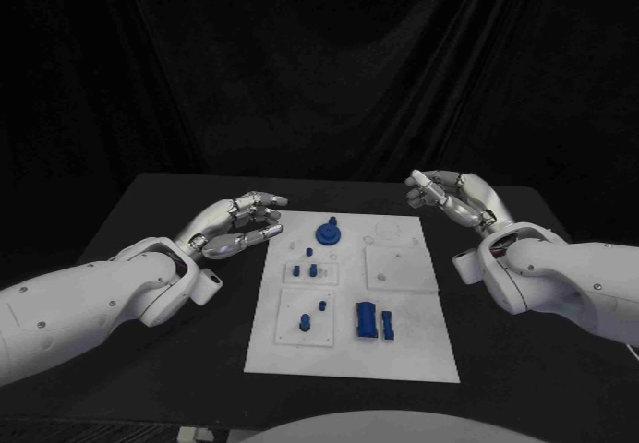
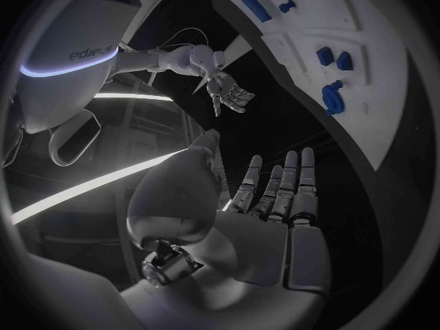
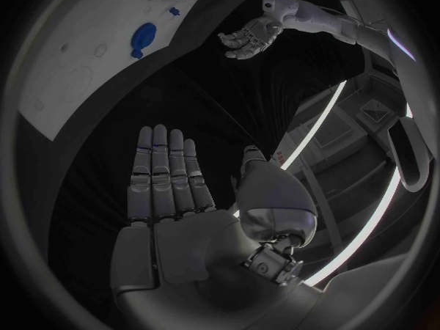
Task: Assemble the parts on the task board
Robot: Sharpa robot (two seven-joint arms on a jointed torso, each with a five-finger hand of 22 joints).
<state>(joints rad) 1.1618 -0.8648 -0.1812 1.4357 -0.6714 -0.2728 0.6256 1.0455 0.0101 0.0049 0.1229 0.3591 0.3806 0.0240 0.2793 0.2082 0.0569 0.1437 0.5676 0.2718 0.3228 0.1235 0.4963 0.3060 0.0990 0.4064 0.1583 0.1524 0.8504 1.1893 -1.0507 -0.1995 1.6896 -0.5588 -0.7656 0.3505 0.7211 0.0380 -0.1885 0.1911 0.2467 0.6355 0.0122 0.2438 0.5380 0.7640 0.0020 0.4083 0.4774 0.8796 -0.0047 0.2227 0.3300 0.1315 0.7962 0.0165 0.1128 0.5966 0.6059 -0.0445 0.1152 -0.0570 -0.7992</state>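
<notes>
The white task board (image 1: 400, 355) lies in the middle of the black table. Blue parts stand on it: a round knobbed piece (image 1: 329, 232) at the far end, small pegs (image 1: 304, 270) in the middle plate, a peg (image 1: 304, 322) and two blocks (image 1: 371, 319) nearer me. My left hand (image 1: 241, 224) hovers left of the board's far corner, fingers apart, holding nothing. My right hand (image 1: 452, 198) hovers off the far right corner, fingers close together and empty. The left wrist view shows my open palm (image 2: 275, 198), the board (image 2: 367, 44) and the other hand (image 2: 229, 95). The right wrist view shows my flat palm (image 3: 169, 191).
The black table (image 1: 533, 369) extends on both sides of the board. A black curtain (image 1: 319, 83) hangs behind the table. A blue knobbed piece (image 3: 142, 37) shows on the board in the right wrist view.
</notes>
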